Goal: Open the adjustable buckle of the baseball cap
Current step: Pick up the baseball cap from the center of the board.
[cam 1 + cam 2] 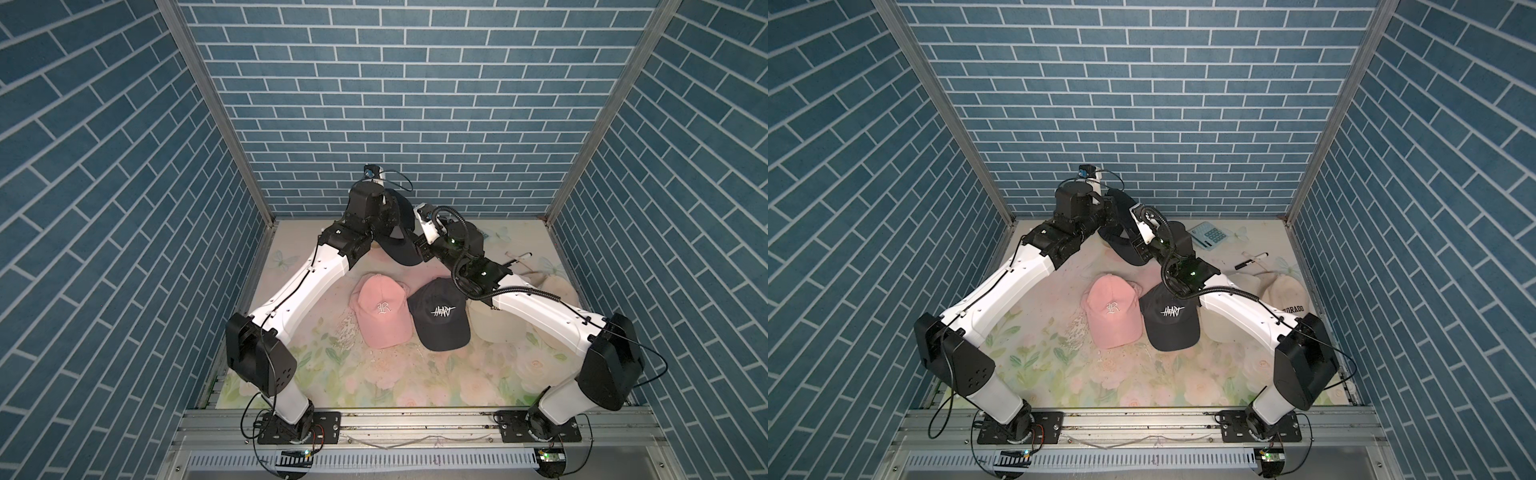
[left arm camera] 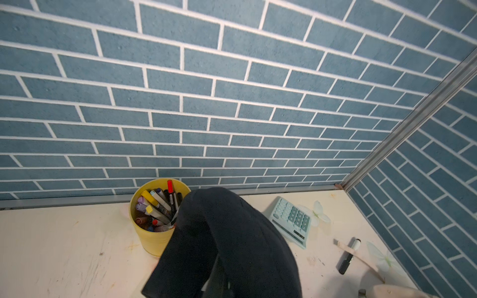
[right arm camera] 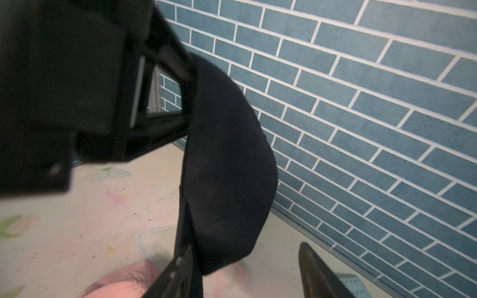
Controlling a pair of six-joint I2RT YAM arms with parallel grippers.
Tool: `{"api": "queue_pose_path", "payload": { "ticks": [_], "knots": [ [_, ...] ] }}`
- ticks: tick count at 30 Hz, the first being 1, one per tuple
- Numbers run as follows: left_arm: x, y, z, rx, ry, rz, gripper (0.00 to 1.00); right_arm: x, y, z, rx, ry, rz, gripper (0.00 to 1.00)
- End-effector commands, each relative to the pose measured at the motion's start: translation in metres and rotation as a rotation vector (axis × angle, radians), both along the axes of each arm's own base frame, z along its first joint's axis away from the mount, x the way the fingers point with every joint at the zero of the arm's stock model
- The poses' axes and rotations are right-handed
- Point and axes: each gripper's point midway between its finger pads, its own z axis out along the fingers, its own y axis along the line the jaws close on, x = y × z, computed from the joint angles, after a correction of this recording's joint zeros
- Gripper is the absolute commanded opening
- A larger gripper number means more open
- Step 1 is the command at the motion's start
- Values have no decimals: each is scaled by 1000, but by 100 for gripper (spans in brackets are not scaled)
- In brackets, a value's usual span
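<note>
Against brick wall (image 3: 361, 103), left end effector (image 3: 188, 100) pinches cap (image 3: 227, 160); only right wrist view shows right end effector (image 3: 246, 246) spread.

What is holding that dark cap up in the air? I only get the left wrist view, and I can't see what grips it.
Observer: The left pincer is shut on the dark cap at its upper edge, so it hangs.
Operator: And the other arm?
Observer: The right pincer is open, its jaws on either side of the cap's lower end.
Operator: Any other caps?
Observer: A pink cap and a black HEART cap lie side by side on the table.
</note>
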Motion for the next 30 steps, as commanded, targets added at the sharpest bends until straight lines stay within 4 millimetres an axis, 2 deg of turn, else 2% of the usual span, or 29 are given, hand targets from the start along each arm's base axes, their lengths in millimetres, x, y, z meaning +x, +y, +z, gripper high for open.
{"api": "queue_pose_path", "payload": {
  "ticks": [1,7,12,15,18,22,26,30],
  "knots": [
    [-2,-1,8,-53,4,13,1,-19,7,12,28,-5,70,66],
    [-5,-7,2,-60,27,23,1,-27,22,16,64,-18,132,67],
    [-6,-9,1,-74,35,28,0,-32,25,16,76,-9,152,68],
    [-10,-14,7,-85,29,14,0,-23,18,11,74,-28,80,68],
    [-17,-22,10,-99,37,-15,0,-5,3,10,80,-68,-64,68],
    [-27,-34,-1,-125,107,-80,0,6,-12,32,95,-204,-173,68],
    [-37,-40,-13,-124,153,-117,0,13,-12,43,67,-250,-190,68],
    [-44,-45,-16,-142,168,-141,0,16,-9,39,54,-244,-180,66]
  ]
}}
